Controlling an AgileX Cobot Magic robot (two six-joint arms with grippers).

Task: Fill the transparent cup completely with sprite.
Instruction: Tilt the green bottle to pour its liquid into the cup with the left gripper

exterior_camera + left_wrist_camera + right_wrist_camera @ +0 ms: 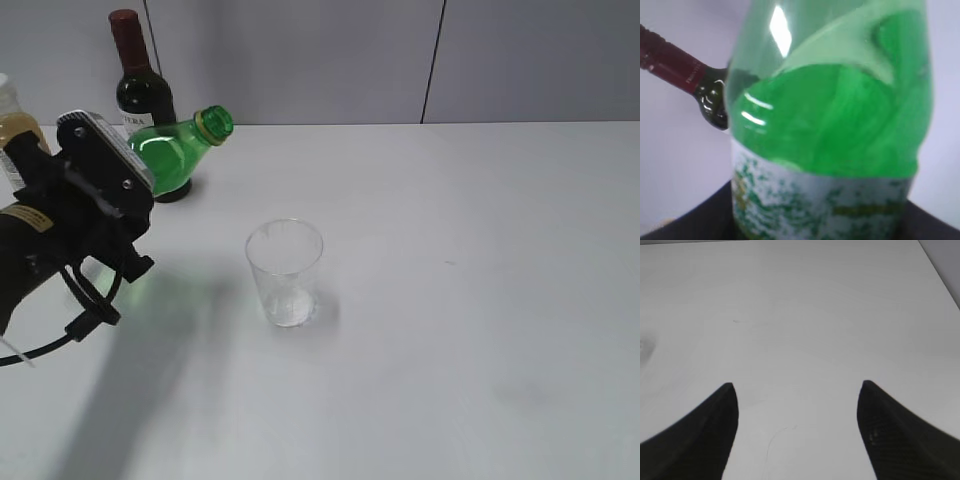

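The transparent cup (284, 270) stands upright on the white table, near the middle. Whether it holds liquid, I cannot tell. My left gripper (128, 182) is shut on the green sprite bottle (172, 152) and holds it tilted above the table, left of the cup. Its neck points up and right, away from the cup's rim. In the left wrist view the sprite bottle (830, 125) fills the frame, with its pale label between the dark jaws. My right gripper (797, 385) is open and empty over bare table. It is out of the exterior view.
A dark wine bottle (138, 85) with a red cap stands at the back left, just behind the tilted bottle; it also shows in the left wrist view (680, 75). A yellowish juice bottle (15, 130) stands at the far left edge. A grey wall runs behind the table.
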